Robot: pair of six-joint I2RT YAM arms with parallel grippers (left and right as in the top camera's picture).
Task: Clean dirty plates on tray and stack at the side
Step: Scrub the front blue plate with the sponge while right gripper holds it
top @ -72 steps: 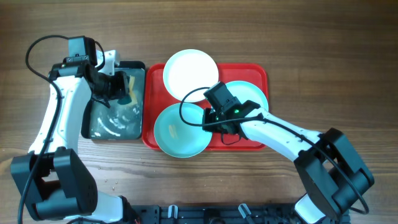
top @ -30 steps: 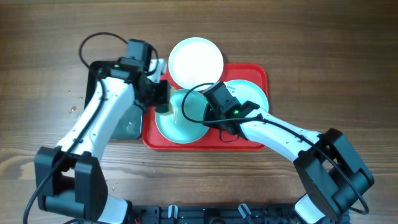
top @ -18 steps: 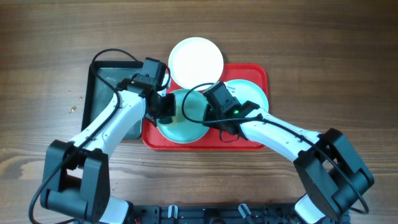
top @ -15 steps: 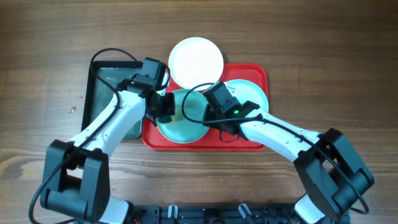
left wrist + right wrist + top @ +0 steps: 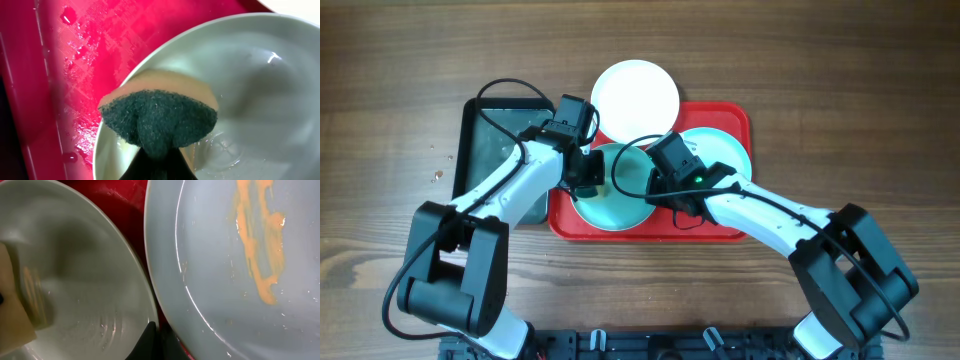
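The red tray (image 5: 735, 115) holds two turquoise plates; the white plate (image 5: 635, 95) rests on its far rim. My right gripper (image 5: 656, 188) is shut on the rim of the tilted left turquoise plate (image 5: 620, 190), also in the right wrist view (image 5: 75, 280). My left gripper (image 5: 588, 172) is shut on a sponge (image 5: 157, 117) with a dark scouring face, pressed inside that plate (image 5: 250, 100). The second turquoise plate (image 5: 730, 155) lies flat at the right, with an orange smear (image 5: 260, 255) on it.
A black tray (image 5: 500, 150) with water in it sits left of the red tray. Water drops lie on the red tray's floor (image 5: 75, 50). A few specks lie on the wood at far left (image 5: 438, 175).
My left arm has carried the sponge from the black tray to the left turquoise plate. The right gripper has tilted that plate up and holds it still.
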